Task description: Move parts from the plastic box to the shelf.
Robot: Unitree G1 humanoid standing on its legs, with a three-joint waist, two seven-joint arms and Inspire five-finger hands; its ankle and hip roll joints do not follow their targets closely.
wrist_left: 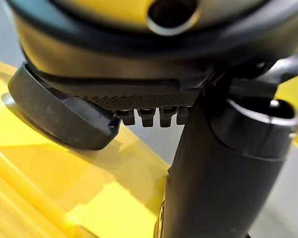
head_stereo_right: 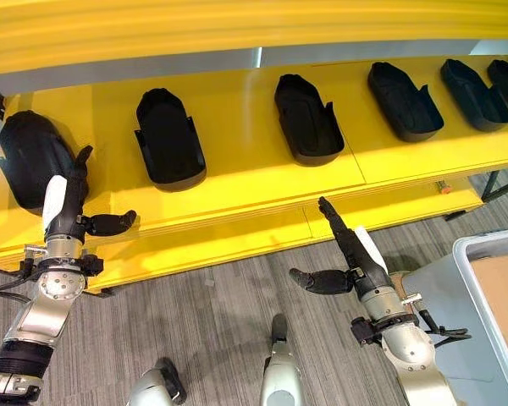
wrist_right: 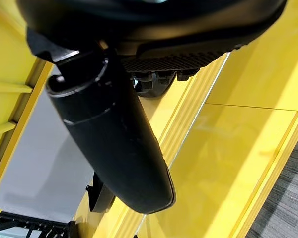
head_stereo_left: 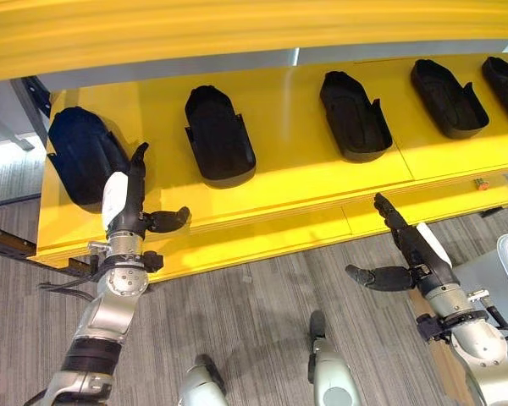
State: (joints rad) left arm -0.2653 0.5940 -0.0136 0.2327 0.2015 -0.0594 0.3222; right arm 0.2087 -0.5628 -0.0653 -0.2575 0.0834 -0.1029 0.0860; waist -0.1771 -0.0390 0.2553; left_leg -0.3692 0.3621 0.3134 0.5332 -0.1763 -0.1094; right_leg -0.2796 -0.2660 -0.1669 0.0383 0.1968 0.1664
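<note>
Several black moulded parts lie in a row on the yellow shelf (head_stereo_left: 288,161). The leftmost part (head_stereo_left: 80,152) sits at the shelf's left end, and my left hand (head_stereo_left: 127,203) stands open just in front of it, fingers straight, thumb out to the side, holding nothing. The left wrist view shows that part's rim (wrist_left: 59,119) resting on the shelf past my thumb. My right hand (head_stereo_left: 406,254) hovers open below the shelf's front edge, empty, fingers pointing up at the shelf. A second part (head_stereo_left: 218,135) and a third part (head_stereo_left: 353,117) lie further right.
A grey plastic box (head_stereo_right: 483,288) with a brown cardboard piece inside stands on the floor at the far right. An upper yellow shelf board (head_stereo_left: 237,30) overhangs the row of parts. Grey carpet floor lies in front of the shelf.
</note>
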